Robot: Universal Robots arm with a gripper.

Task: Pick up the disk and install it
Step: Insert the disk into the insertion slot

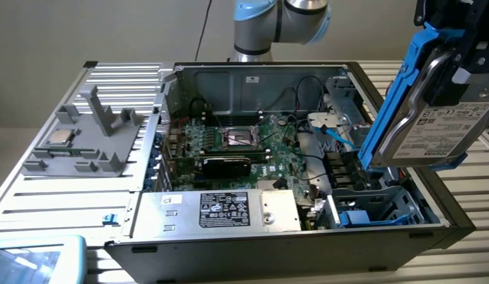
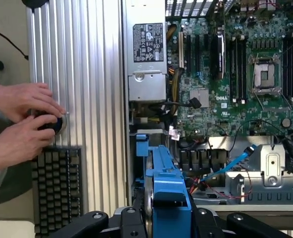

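Gripping the disk by its blue carrier, the gripper is clamped on it from above. The drive hangs on edge in the air, label outward, over the drive cage at the open PC case's end on the exterior view's right.

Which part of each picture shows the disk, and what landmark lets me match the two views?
Exterior view: the disk hangs tilted on edge at the exterior view's right, above the open case.
Wrist view: the disk is edge-on, close to the camera, its blue carrier facing it, beside the blue cable.
Shared landmark: the power supply with its black-and-white sticker.
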